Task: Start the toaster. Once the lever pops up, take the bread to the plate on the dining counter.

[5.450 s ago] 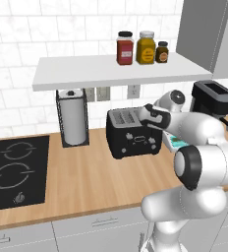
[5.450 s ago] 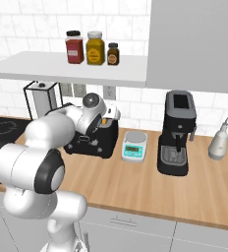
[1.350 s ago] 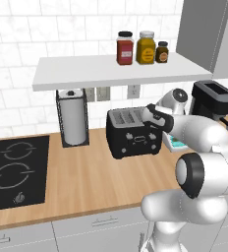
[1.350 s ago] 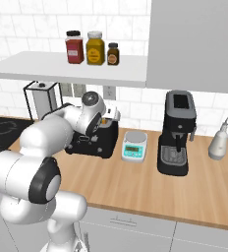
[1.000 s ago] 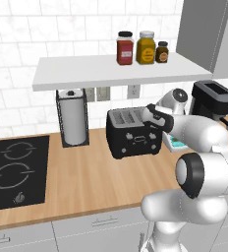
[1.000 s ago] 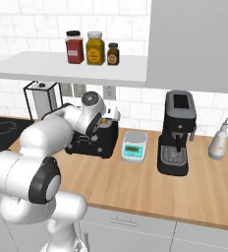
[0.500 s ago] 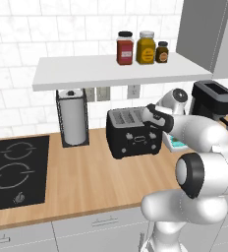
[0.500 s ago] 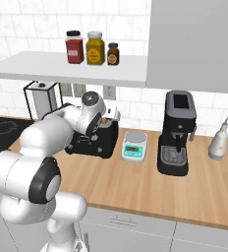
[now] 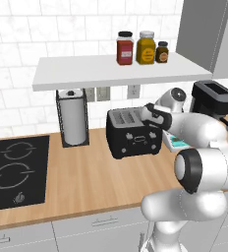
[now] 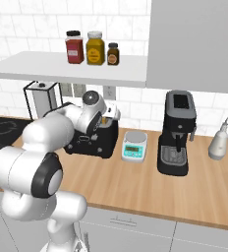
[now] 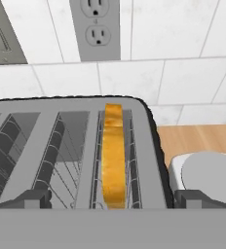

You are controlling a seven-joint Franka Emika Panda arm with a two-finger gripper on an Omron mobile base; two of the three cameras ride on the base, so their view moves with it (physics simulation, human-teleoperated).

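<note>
Backdrop: white tile wall with a wall outlet (image 11: 94, 29) straight behind the toaster (image 9: 133, 133).
Surface: wood counter (image 9: 86, 172) under the toaster.
Bread (image 11: 113, 155): upright in the toaster's rightmost slot, seen edge-on from the hand camera.
Gripper (image 11: 110, 198): jaws released and spread wide, straddling the toaster top, grasping nothing.
Around the toaster: paper towel roll (image 9: 73, 116) left; kitchen scale (image 10: 135, 146) just right; coffee machine (image 10: 177, 132) farther right; stovetop (image 9: 15, 170) far left.
In the way: arm covers the toaster's right end in the left base view, its left part in the right base view.
Above the toaster: shelf (image 9: 121, 70) with three jars (image 9: 141, 47).

Golden bread (image 11: 113, 155) stands upright in the black toaster's (image 9: 133, 135) slot
</note>
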